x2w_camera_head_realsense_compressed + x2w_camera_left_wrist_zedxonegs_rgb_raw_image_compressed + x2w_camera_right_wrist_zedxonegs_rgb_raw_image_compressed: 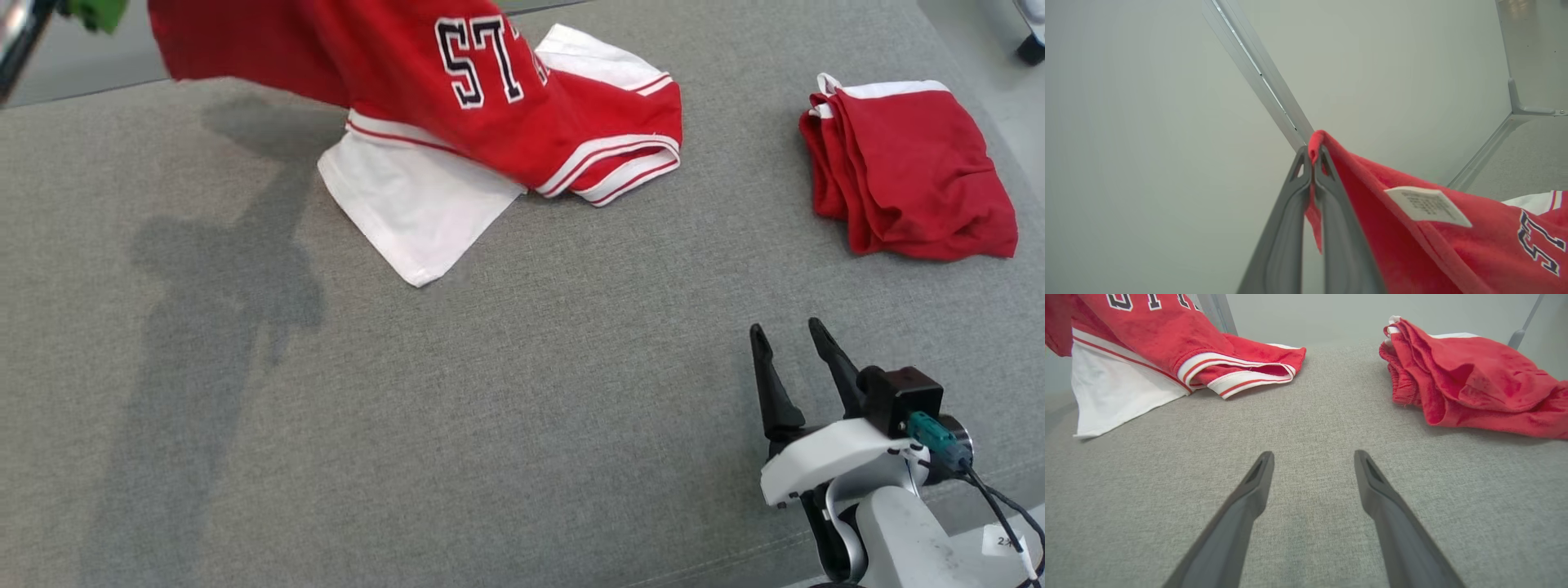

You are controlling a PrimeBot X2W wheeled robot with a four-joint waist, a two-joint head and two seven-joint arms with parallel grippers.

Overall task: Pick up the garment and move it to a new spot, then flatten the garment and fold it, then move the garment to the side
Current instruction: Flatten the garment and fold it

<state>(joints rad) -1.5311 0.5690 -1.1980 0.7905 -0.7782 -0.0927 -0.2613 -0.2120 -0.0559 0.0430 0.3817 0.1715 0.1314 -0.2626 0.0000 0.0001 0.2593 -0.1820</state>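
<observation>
Head view looks down on a grey cloth-covered desk (490, 408) that runs across the whole frame. A red jersey (392, 49) with white, red-striped trim is the biggest thing on it. Its upper part is lifted off the desk toward the top left, while its lower part lies bunched at the top centre. A white panel (408, 204) spreads flat from under the jersey toward the robot. Dark block letters "ST" (478, 61) show on the raised cloth. A broad shadow (220, 269) falls on the desk to the left, below the lifted part.

Well apart to the right lies a second red garment (914, 171), loosely folded into a pile with a white edge at its far side.

At the lower right, the right tool (787, 327) sits low over bare desk. In the right wrist view, the right tool (1313, 454) has its two dark fingers spread wide with nothing between them. The jersey (1159, 335) lies ahead to its left and the folded garment (1470, 375) ahead to its right.

In the left wrist view, the left tool (1312, 150) is pinched tight on a red edge of the jersey (1453, 253), which hangs away to the right. A metal frame rail (1261, 77) runs behind it. A white care label (1427, 205) sits on the cloth near the grip, its print too blurred to read.

A small green scrap (96, 12) shows at the top left corner of the head view.
</observation>
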